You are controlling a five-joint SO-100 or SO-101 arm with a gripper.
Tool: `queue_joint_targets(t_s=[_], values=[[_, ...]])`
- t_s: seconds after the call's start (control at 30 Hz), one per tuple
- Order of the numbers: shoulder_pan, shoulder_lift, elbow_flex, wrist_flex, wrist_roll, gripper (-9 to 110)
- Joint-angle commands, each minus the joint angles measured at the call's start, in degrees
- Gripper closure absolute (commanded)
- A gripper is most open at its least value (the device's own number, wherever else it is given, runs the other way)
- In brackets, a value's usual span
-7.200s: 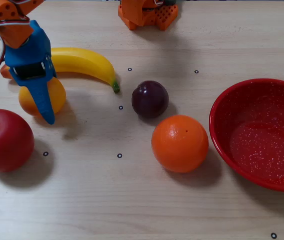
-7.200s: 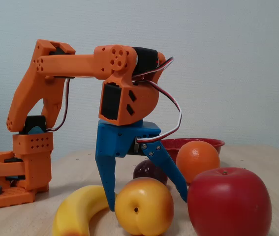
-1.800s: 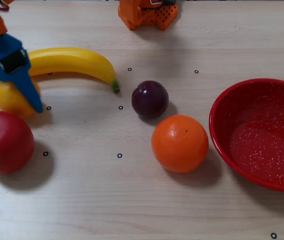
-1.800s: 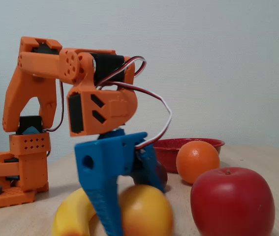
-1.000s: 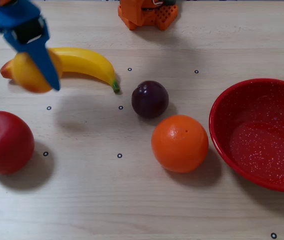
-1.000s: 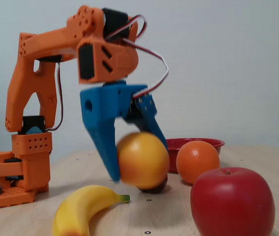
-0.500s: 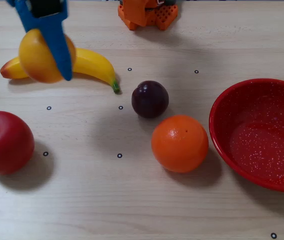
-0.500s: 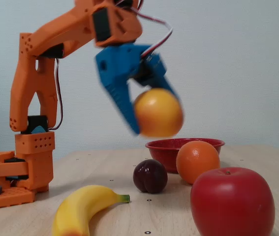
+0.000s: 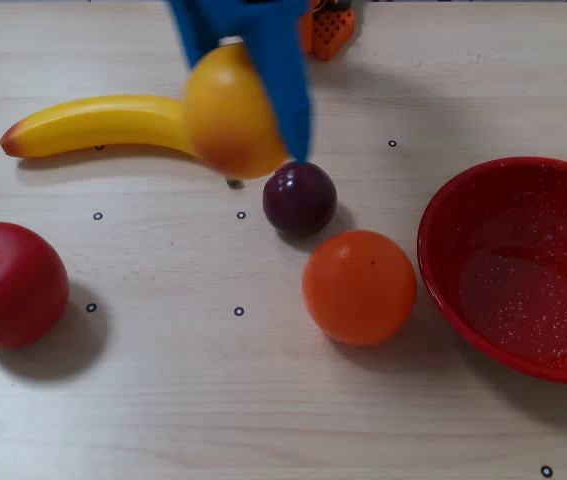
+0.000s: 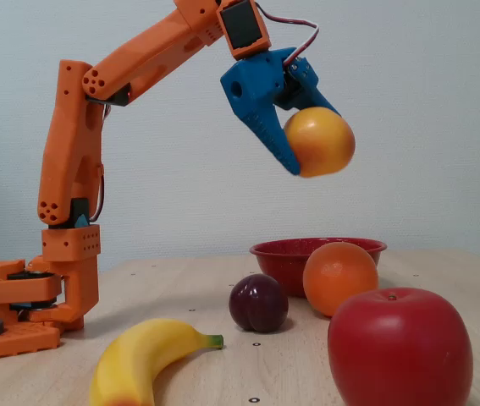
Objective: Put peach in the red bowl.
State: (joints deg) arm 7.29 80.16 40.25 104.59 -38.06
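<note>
So the fingers (image 10: pixel 307 139) are pinching the peach (image 10: pixel 319 141) high over the surface, mid-carry, and next it needs swinging over the red bowl (image 9: pixel 523 265).

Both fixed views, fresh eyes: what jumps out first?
The blue gripper holding the peach high in the air, well above the table. Next, the glossy red bowl at the right edge of the top-down fixed view, empty. Then the big red apple filling the foreground of the side view, low right.

No legible text or labels anywhere.
</note>
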Motion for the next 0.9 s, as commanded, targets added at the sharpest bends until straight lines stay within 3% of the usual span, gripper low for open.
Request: queue_joint_targets(t_s=[0.0,0.33,0.87], values=[[-3.16,10.02,-6.24,2.64,3.52,102],[-12.66,10.63,-7.12,2.64,11.25,102],[-31.11,3.78,-5.19,-12.74,42.01,102]])
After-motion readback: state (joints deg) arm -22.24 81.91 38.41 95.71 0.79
